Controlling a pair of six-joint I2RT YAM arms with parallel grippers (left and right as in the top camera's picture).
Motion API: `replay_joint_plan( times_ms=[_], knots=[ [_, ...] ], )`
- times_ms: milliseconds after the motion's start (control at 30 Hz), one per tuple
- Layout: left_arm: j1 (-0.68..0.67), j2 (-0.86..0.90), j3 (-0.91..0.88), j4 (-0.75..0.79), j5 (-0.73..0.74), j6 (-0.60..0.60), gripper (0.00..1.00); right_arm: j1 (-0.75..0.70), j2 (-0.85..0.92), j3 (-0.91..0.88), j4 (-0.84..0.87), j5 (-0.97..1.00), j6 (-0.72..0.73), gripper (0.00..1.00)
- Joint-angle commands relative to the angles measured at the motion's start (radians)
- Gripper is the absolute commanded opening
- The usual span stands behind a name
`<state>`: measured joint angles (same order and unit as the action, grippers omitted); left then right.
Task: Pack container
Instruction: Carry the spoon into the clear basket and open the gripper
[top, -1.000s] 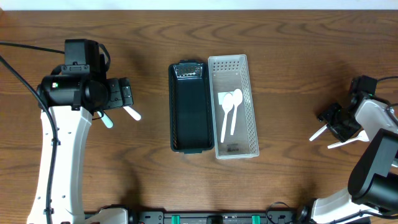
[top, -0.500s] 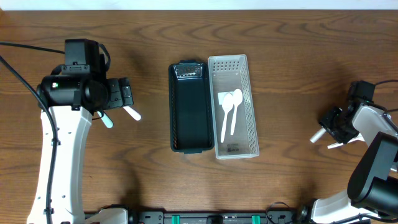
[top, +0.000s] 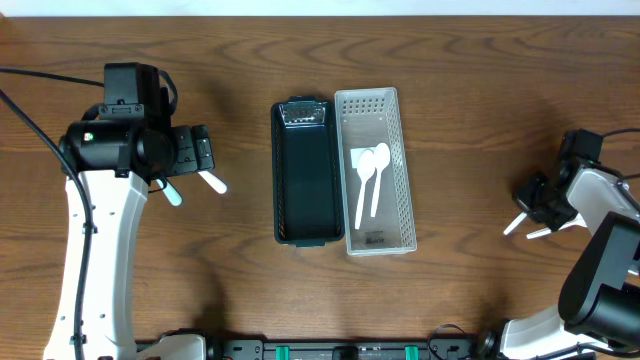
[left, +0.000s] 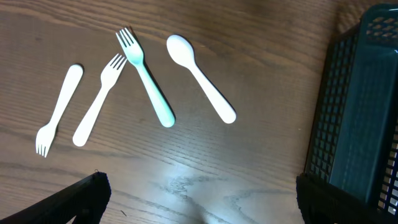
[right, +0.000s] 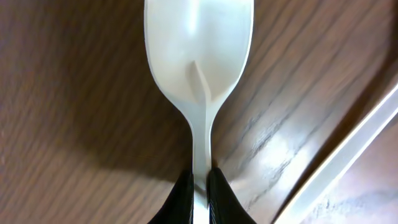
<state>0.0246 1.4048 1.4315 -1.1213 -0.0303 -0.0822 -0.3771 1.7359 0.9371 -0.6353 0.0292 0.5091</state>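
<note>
The right gripper (right: 199, 184) pinches a white spoon (right: 198, 56) by its thin handle (smooth, glossy bowl), well right of the basket (top: 368, 115).

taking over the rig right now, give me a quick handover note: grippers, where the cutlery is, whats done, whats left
Left gripper: open, above loose cutlery on the table left of the black basket: two white forks, teal fork, loose white spoon.
Right gripper: shut on the held spoon by its handle, far right; another white utensil lies beside it.
Done: two packed spoons in the clear tray. Black basket is empty.
Left: the held spoon probably goes to the tray, then everything loose.
</note>
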Motion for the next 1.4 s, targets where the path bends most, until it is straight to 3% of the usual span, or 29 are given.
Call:
replay_joint_plan(
  times_ms=[0, 233, 367, 733, 1067, 1133, 1167, 1200, 1367],
  knots=[
    [0.003, 0.005, -0.005, -0.004, -0.007, -0.009, 0.98, 0.039, -0.012, 0.079, -0.059, -0.051, -0.03, 0.01],
    [0.003, 0.005, -0.005, -0.004, -0.007, -0.009, 0.98, 0.245, -0.154, 0.377, -0.249, -0.091, -0.062, 0.03],
    [0.003, 0.005, -0.005, -0.004, -0.006, -0.009, 0.98, 0.426, -0.208, 0.483, -0.262, -0.124, -0.055, 0.06],
    [0.003, 0.005, -0.005, -0.004, -0.006, -0.009, 0.98, 0.814, -0.086, 0.468, -0.248, -0.107, 0.036, 0.08],
    [0.003, 0.005, -0.005, -0.011, -0.007, -0.009, 0.98, 0.884, 0.194, 0.468, -0.254, -0.108, 0.036, 0.1],
    [0.003, 0.005, -0.005, -0.014, -0.007, -0.009, 0.98, 0.879, 0.203, 0.468, -0.25, -0.108, 0.035, 0.2],
    [0.003, 0.005, -0.005, -0.015, -0.007, -0.009, 0.98, 0.875, 0.204, 0.469, -0.241, -0.108, 0.032, 0.37],
    [0.003, 0.005, -0.005, -0.015, -0.007, -0.009, 0.98, 0.874, 0.202, 0.469, -0.235, -0.108, 0.028, 0.42],
    [0.003, 0.006, -0.005, -0.014, -0.008, -0.008, 0.98, 0.86, 0.165, 0.514, -0.248, -0.107, -0.003, 0.41]
  ],
)
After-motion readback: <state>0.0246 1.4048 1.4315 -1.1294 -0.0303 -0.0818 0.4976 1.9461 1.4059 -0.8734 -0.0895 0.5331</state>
